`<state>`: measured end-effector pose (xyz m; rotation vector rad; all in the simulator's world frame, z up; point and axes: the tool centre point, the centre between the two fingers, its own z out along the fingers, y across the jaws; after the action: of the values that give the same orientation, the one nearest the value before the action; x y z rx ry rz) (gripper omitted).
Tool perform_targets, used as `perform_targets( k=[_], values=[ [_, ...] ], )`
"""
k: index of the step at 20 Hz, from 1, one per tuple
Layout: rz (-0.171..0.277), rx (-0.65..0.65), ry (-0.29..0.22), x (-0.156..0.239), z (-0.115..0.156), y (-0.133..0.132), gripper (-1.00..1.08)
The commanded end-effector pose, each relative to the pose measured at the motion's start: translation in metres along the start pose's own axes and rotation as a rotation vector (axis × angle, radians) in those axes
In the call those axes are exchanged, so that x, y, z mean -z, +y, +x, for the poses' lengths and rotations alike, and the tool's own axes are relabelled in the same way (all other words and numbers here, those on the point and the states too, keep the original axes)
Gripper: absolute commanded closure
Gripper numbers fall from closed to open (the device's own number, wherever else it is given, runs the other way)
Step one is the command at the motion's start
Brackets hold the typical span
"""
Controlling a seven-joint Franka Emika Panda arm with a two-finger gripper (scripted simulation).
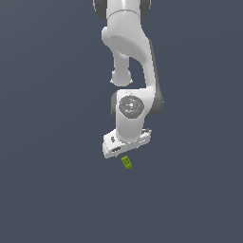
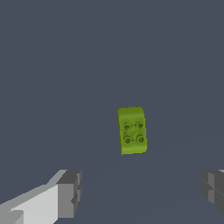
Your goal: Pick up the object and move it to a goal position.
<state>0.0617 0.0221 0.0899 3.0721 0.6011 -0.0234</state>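
The object (image 1: pixel 126 163) is a tiny lime-green block with several dark studs on top, lying on the dark grey floor just below the white arm's hand. In the wrist view the object (image 2: pixel 131 130) lies flat ahead of the gripper (image 2: pixel 142 190), past the fingertips and not between them. The two grey fingertips (image 2: pixel 70 194) stand wide apart with nothing held, so the gripper is open. In the exterior view the hand (image 1: pixel 126 143) hovers right above the block and hides its own fingers.
The white Panda arm (image 1: pixel 130 52) reaches down from the upper middle of the exterior view. Plain dark grey floor (image 1: pixel 52 190) surrounds the block on every side. No goal marker shows.
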Motion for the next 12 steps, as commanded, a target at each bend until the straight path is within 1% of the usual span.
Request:
perform_targets(
  k=[1,7,12],
  values=[
    [0.002,0.037,0.007,-0.01,0.008,0.002,-0.92],
    [0.006,0.087,0.015,-0.024,0.019,0.006,-0.92],
    [0.007,0.092,0.016,-0.027,0.02,0.006,-0.92]
  ],
)
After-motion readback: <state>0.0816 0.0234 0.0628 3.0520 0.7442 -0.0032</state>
